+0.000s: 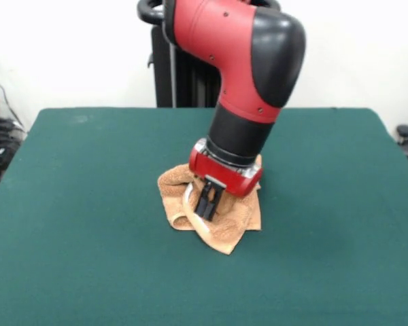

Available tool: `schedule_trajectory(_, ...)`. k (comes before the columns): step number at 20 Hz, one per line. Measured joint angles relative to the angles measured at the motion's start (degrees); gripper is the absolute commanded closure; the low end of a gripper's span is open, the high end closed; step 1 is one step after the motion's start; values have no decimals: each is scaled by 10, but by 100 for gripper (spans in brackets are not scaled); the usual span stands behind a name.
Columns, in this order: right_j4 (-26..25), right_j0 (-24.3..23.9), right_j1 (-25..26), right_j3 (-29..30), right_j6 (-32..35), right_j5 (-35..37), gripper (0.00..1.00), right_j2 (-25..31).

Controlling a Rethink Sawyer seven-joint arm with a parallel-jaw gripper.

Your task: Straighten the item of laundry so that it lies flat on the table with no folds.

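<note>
The red and black arm point(248, 75) comes down from above, tilted, its lower end leaning toward the picture's left. At its tip the black tool point(206, 204) is pressed right down among the folds of the towel point(224, 227). The two dark fingers point(204, 200) sit close together with only a sliver between them, but whether they have actually pinched any cloth cannot be told from this angle; the tips are lost in the fabric.

The towel, tan-orange terry, sits roughly in the middle of the green worktop point(75, 204), a touch toward the near side. It is far from flat: bunched up into a rumpled heap, with a rounded fold on the picture's left and a pointed corner sticking out toward the near edge, lower right of the heap. A pale strip, a band or edge of the towel, curves along just left of the tool. The far part of the towel is hidden behind the arm's red wrist. Plenty of bare green worktop on every side.
</note>
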Motion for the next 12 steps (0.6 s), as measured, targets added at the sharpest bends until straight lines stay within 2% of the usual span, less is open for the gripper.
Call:
schedule_trajectory(4,0,-28,-10,8,0,-34,100,30)
schedule_trajectory(12,0,-31,-25,29,0,-70,100,45)
